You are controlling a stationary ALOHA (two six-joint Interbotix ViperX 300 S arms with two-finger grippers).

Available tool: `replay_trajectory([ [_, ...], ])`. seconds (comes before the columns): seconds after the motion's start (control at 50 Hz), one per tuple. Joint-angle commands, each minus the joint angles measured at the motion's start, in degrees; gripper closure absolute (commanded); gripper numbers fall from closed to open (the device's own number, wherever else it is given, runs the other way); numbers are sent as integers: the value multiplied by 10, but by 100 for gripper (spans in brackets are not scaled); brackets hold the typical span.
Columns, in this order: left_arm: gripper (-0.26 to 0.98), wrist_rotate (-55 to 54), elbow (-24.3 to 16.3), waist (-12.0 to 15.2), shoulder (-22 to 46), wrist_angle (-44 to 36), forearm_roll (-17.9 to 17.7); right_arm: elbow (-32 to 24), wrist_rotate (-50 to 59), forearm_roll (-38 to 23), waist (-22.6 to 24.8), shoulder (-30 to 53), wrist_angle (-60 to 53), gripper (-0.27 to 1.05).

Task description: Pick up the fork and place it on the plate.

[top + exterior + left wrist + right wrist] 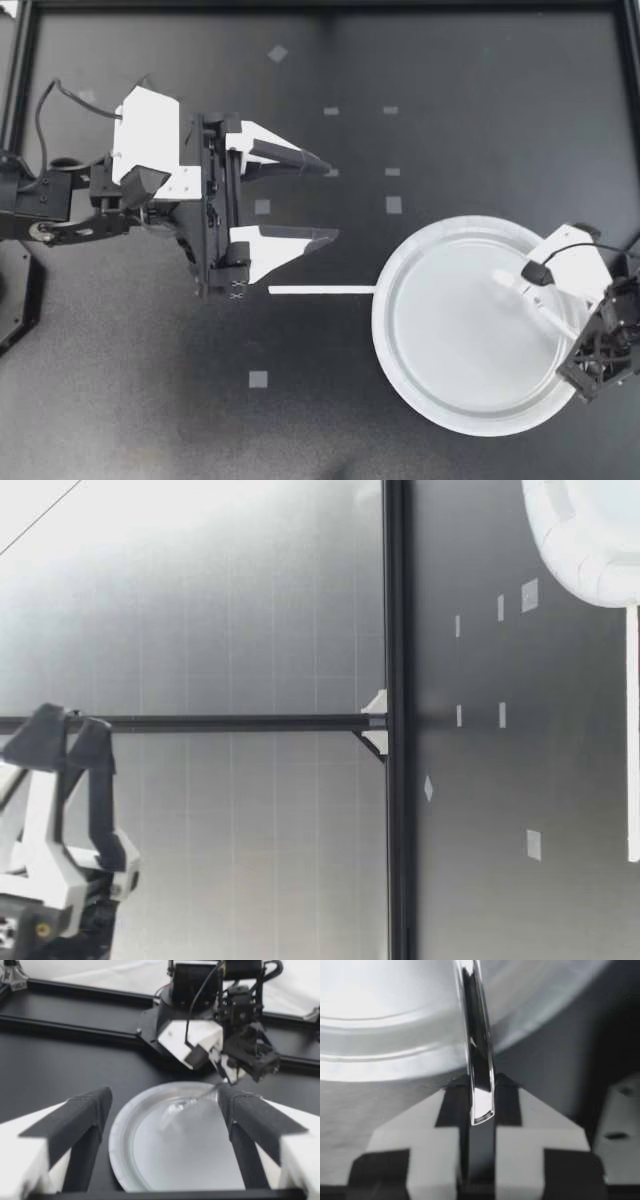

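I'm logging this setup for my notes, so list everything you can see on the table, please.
Plate: one, white, table's right side.
Fork: one, silver, over the plate, in the right pincer.
Strip: one, white, flat on the table, end at the plate's rim.
Tape squares: several, grey, scattered on the table.
Table: one, black.
Left pincer: one, white and black, open, empty, above the table.
Right pincer: one, white and black, shut on the fork's handle.

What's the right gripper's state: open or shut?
Shut on the fork: my right gripper has both fingers pressing its handle from two sides.
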Motion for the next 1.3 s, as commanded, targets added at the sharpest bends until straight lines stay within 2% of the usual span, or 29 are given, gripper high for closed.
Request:
replay_trajectory([
  [0.0, -4, 1, -1, 0, -13, -11, 2, -33, 31, -41, 5, -29, 56, 96],
  [0.1, -4, 0, 6, 0, -14, -25, 2, -37, 51, -38, 14, -37, 75, 96],
  [0.22, -4, 0, 11, 0, -15, -37, 2, -39, 83, -22, 46, -30, 73, 96],
  [0.56, -4, 0, 8, 0, -18, -40, 2, -67, 101, -20, 105, 45, 27, 96],
  [0.66, -4, -1, 8, 0, -18, -45, 2, -72, 96, -18, 106, 54, 7, 96],
  [0.9, -4, -1, 13, 0, -19, -48, 3, -60, 97, 53, 105, 60, -45, 96],
  [1.28, -4, -1, 30, 0, -32, -62, 2, -57, 97, 58, 105, 61, -70, 95],
])
